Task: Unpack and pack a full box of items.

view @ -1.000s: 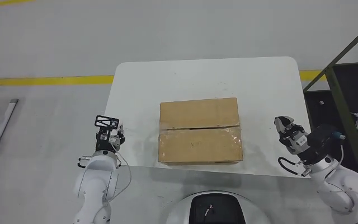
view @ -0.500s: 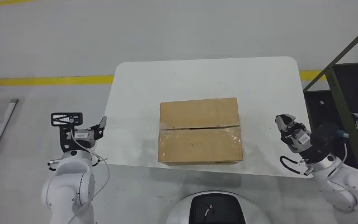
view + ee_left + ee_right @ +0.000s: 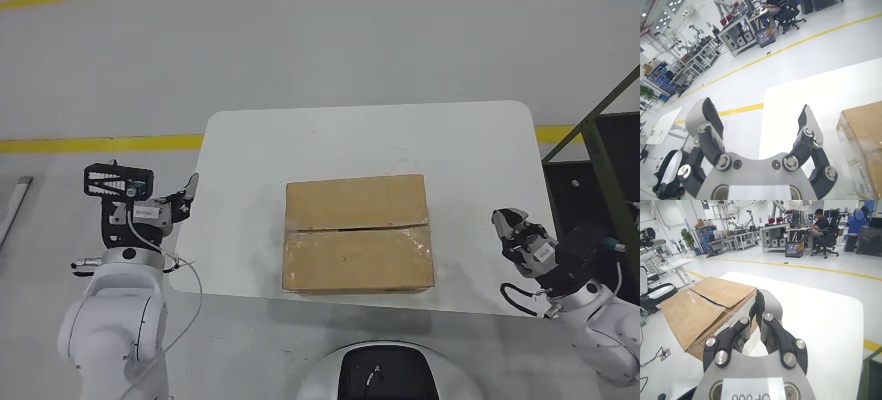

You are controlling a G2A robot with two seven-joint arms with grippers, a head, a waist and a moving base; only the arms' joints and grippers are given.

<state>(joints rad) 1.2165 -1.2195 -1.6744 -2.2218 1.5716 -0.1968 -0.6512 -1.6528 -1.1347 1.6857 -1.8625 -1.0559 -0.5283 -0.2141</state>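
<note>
Lying shut is a creased rectangular cardboard box (image 3: 357, 234).

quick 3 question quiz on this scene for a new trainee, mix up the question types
1. True or false: the box has its top flaps standing wide open.
2. Of the left gripper and the right gripper, which has its fingers spread apart? A) left B) right C) both
3. Fill in: the box sits on a white ____.

Key: 1. False, the flaps lie folded down. 2. A. 3. table.
</note>
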